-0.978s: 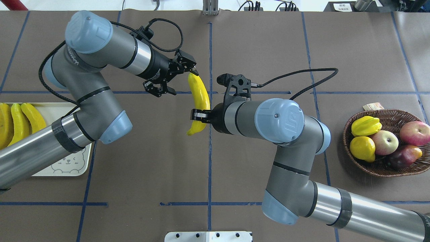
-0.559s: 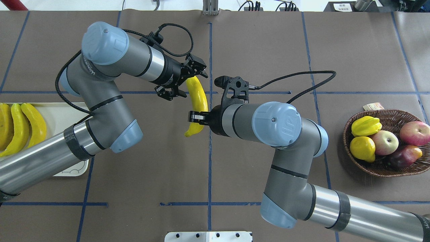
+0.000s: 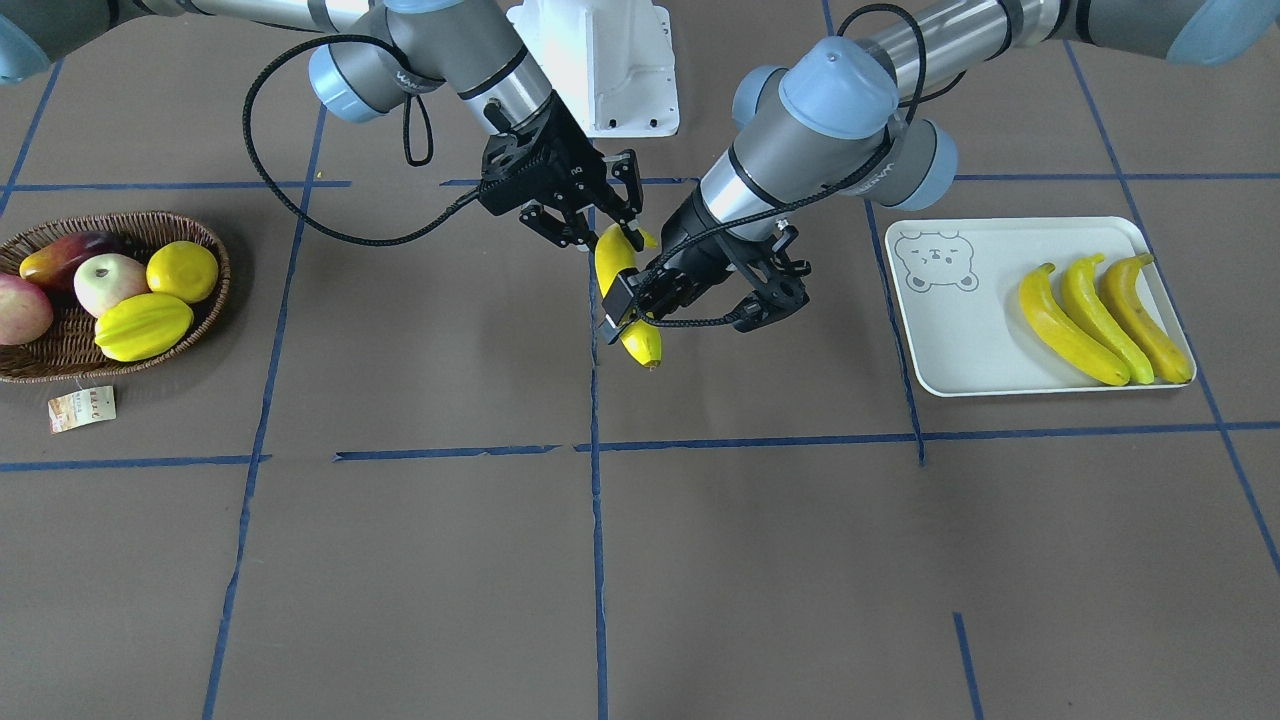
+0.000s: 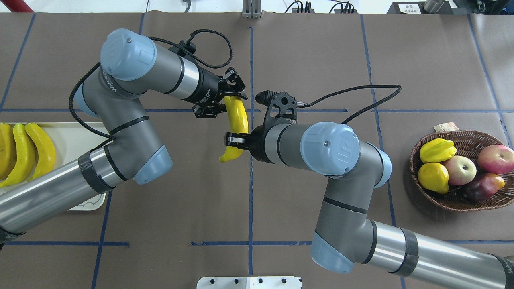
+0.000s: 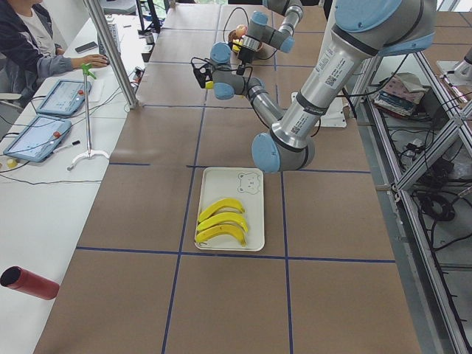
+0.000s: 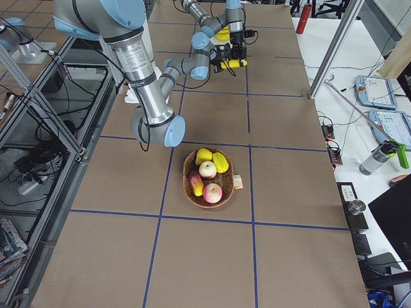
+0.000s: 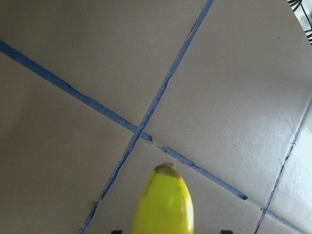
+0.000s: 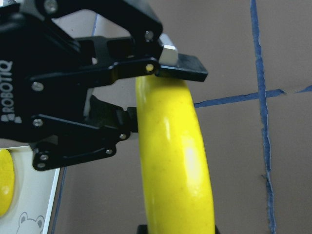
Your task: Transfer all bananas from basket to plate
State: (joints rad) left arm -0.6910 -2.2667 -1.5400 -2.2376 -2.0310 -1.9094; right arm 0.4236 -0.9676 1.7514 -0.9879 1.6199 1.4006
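Your right claw [image 4: 234,140] is clenching a glossy curved yellow banana [image 4: 237,118] over the brown counter [image 4: 192,192]; your left claw [image 4: 229,103] is bracketing its tip, grip impossible to tell.

Four bananas [image 3: 1095,318], one basket [image 3: 222,272], one plate [image 3: 960,345], two apples [image 3: 110,283], one lemon [image 3: 182,271], one starfruit [image 3: 143,326], one dark-red fruit [image 3: 65,255].

Basket [image 6: 187,169] off to the right, fruit [image 6: 207,169] inside — right arm [image 6: 137,64] holding a banana [image 6: 232,63] in mid-air.

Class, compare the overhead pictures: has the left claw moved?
Yes. The left claw has shifted towards the vertical blue tape line, and now straddles the far end of the banana.
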